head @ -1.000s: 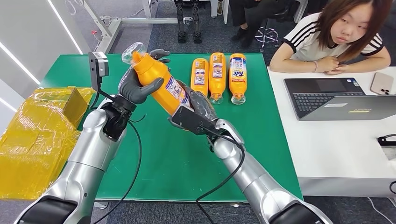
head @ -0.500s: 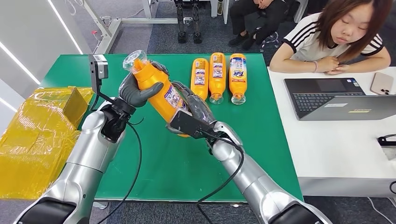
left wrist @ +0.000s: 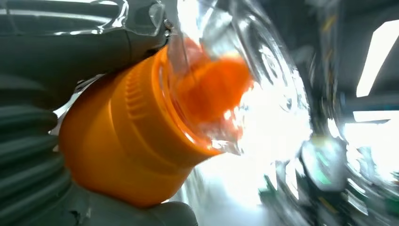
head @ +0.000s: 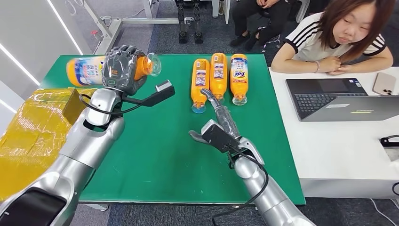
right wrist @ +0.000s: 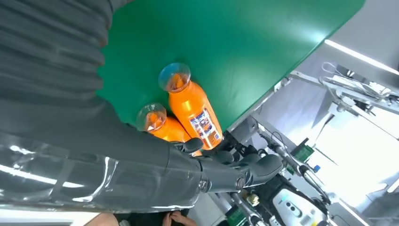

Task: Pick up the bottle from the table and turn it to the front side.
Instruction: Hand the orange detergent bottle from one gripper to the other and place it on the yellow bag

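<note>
**Bottle held sideways in left hand above table's far left**

Bottle, orange with a clear cap, lies roughly horizontal in the air over the far left part of the green table. Left hand is wrapped around its neck end, fingers closed over the orange shoulder. Clear cap points toward the table's middle; the labelled body sticks out toward the left edge. In the left wrist view the cap and orange collar sit right against the grey thumb.

Right hand is well above the table, right of centre, fingers stretched out straight and holding nothing. Fingertips point toward the row of three orange bottles lying side by side at the far edge, caps toward the robot. The fingertips do not touch the nearest one.

Yellow wrapped package sits on the table on the left. Person seated at the white desk on the right, with a laptop.
</note>
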`<action>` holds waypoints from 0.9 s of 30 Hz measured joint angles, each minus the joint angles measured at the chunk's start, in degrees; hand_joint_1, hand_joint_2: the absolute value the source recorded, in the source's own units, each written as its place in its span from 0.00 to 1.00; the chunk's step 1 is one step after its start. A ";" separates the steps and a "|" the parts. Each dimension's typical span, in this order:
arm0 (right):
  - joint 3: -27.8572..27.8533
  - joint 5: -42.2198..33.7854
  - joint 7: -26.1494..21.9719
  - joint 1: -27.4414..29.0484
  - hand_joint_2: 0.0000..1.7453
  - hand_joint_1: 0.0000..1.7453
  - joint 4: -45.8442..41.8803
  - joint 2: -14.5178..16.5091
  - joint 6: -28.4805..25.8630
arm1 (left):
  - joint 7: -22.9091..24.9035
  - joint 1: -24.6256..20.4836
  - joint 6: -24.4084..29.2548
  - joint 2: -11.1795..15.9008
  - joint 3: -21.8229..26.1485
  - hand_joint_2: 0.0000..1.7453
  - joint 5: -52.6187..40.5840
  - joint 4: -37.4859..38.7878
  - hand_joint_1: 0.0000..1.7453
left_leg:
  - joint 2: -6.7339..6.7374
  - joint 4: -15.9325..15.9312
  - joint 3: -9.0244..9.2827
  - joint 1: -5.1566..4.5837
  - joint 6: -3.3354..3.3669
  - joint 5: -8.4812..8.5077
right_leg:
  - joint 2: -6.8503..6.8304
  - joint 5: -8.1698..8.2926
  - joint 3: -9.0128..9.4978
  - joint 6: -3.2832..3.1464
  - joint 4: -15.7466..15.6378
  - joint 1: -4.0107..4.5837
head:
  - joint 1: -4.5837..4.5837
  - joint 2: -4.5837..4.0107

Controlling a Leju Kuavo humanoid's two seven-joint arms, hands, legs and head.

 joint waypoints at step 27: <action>-6.36 -0.74 -2.97 14.88 1.00 0.00 -10.00 -5.29 -0.40 | 24.09 17.27 -10.33 24.66 -21.49 1.00 -7.95 -0.06 1.00 | 0.50 -0.18 0.00 0.03 -0.20 -0.14 | 0.51 -0.06 -0.20 -0.09 0.02 0.02 | 0.01 0.00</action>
